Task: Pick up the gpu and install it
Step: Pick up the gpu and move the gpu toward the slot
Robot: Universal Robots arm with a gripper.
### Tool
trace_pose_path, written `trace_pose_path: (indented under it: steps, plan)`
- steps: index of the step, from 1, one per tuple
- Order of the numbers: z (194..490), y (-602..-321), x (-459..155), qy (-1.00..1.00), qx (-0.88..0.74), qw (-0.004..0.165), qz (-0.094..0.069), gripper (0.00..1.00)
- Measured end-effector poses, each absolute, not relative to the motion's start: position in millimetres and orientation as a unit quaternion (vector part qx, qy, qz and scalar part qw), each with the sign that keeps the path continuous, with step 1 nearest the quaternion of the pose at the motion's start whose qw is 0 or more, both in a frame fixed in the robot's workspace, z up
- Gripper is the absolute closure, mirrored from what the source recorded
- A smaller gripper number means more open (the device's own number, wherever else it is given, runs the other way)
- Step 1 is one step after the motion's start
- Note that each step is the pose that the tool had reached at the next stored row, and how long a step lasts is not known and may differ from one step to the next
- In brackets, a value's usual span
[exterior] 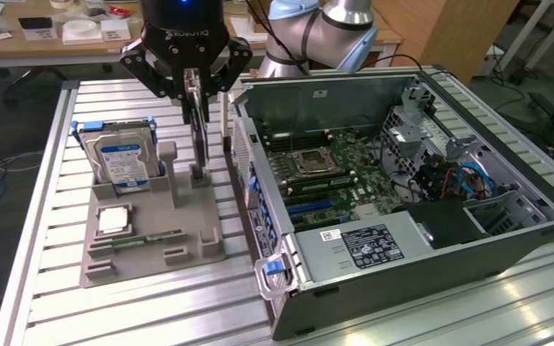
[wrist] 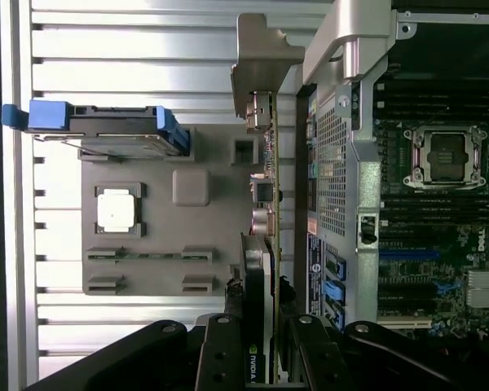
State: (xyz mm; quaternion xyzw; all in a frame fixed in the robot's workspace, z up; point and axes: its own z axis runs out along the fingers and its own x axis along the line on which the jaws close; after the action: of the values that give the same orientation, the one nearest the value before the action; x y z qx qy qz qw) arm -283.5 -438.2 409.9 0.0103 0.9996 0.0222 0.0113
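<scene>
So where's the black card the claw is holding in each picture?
Exterior view: the black card stands upright in the claw, over the grey tray, on the exterior view's left of the computer case.
Wrist view: the black card shows edge-on between the grey tray and the computer case.
Shared landmark: the blue-railed hard drive standing on the tray.

Your slotted aluminium table (exterior: pixel 161 310) carries two things. A grey parts tray (exterior: pixel 142 263) sits flat toward the exterior view's left. An open computer case (exterior: pixel 402 288) lies on its side just beside it, possibly touching; the gap is hard to read.
</scene>
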Motion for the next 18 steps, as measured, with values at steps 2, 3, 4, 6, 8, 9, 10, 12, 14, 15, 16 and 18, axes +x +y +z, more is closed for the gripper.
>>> trace_pose_path:
  steps: [2,3,4,6,8,9,10,12,14,15,16,18]
  plan:
    - [409.9,-438.1,-283.4,1.0,0.01,0.011,0.022,0.73]
    - [409.9,-438.1,-283.4,1.0,0.01,0.011,0.022,0.73]
    - [409.9,-438.1,-283.4,1.0,0.01,0.011,0.022,0.73]
    - [410.0,-438.2,-283.4,1.0,0.01,0.011,0.022,0.73]
    - [410.5,-438.2,-283.5,1.0,0.01,0.011,0.022,0.73]
    - [411.4,-438.2,-283.5,1.0,0.01,0.011,0.022,0.73]
    - [412.5,-438.2,-283.4,1.0,0.01,0.011,0.022,0.73]
    - [414.7,-438.2,-283.5,1.0,0.01,0.011,0.022,0.73]
    - [415.8,-438.2,-283.5,1.0,0.01,0.011,0.022,0.73]
    - [415.8,-438.2,-283.4,1.0,0.01,0.011,0.022,0.73]
    - [415.8,-438.1,-283.4,1.0,0.01,0.011,0.022,0.73]
    - [416.0,-438.2,-283.4,1.0,0.01,0.011,0.022,0.73]
